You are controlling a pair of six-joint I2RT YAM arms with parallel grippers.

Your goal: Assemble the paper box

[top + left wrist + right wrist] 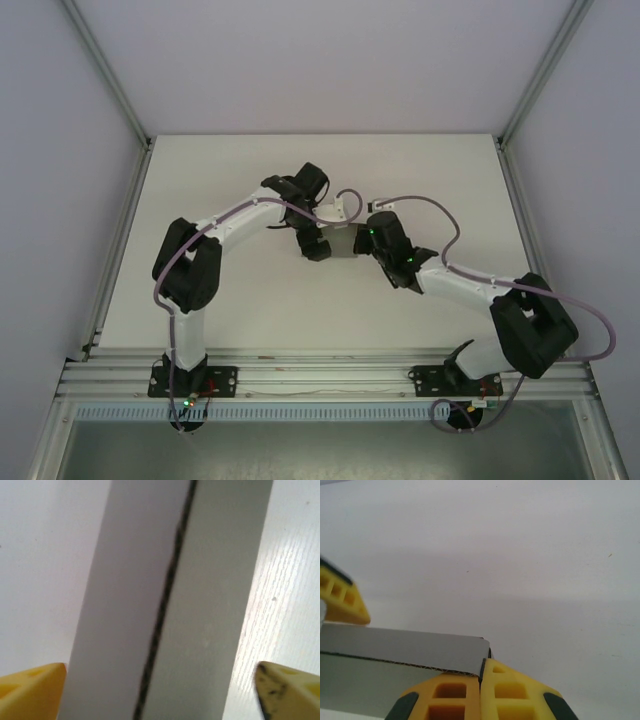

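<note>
white tabletop is spreading across the enclosure floor, pale walls rising around it and an aluminium rail running along the near edge.

plain matte grey thin-card paper box is hanging above mid-table, between the left gripper and the right gripper. it is unmarked. from the left wrist it is showing as two long flat grey panels side by side, with a dark ragged line running between them. the panel on the picture's left is looking paler and blurred. from the right wrist it is showing a lighter strip above a darker one, with a raw card edge dividing them and a square corner at the right end.

left gripper is standing released, its yellow fingertips wide apart and straddling the card. the tip at the picture's right is sitting clear of the card edge. the other is sitting just beside it, and contact cannot be judged. right gripper is clamping on the card's corner, its yellow fingers pressed together with the card edge running into the seam between them.

one yellow finger of the left gripper is poking in just above the card in the right wrist view.

overhead, both grippers are covering the card's ends. both wrist views are cutting the card off. flat or folded cannot be told.
</note>
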